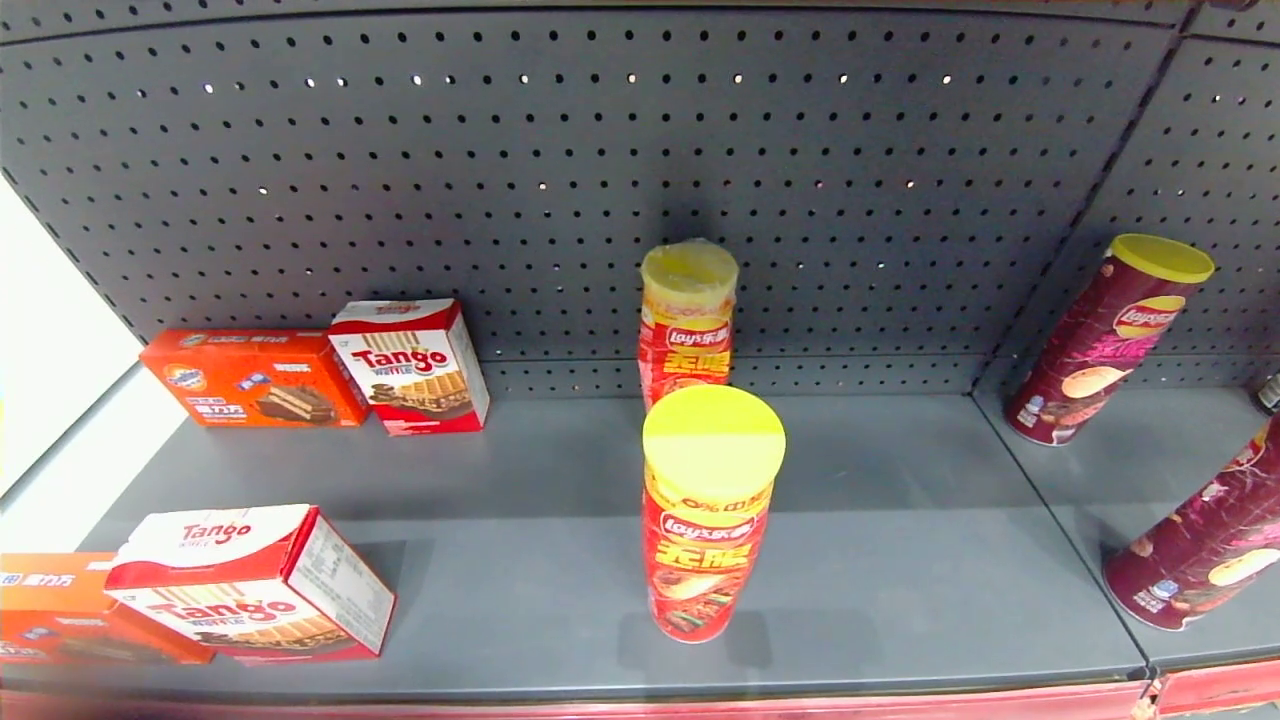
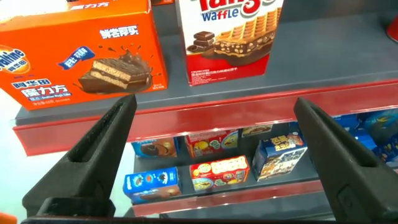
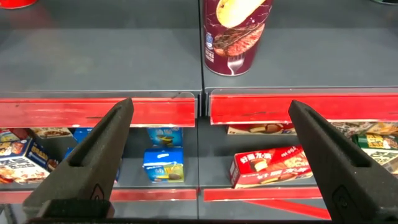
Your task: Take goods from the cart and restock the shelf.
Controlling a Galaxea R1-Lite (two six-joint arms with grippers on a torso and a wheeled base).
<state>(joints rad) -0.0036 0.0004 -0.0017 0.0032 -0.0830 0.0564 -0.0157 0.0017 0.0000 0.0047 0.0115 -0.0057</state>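
Two red chip cans with yellow lids stand upright mid-shelf, one [image 1: 708, 510] near the front and one [image 1: 687, 315] behind it by the pegboard. In the left wrist view, my left gripper [image 2: 214, 102] is open and holds nothing. It is level with the shelf's red front edge [image 2: 186, 112], below an orange wafer box [image 2: 81, 56] and a Tango waffle box [image 2: 230, 37]. My right gripper [image 3: 211, 104] is open with nothing in it, facing the red edge strip [image 3: 298, 109] under a maroon chip can [image 3: 236, 31].
An orange box [image 1: 255, 378] and a Tango box [image 1: 412, 365] sit at the back left, with another Tango box [image 1: 250, 585] at the front left. Two maroon cans [image 1: 1105, 340] [image 1: 1200, 550] stand on the right shelf section. A lower shelf holds several small boxes [image 3: 267, 165].
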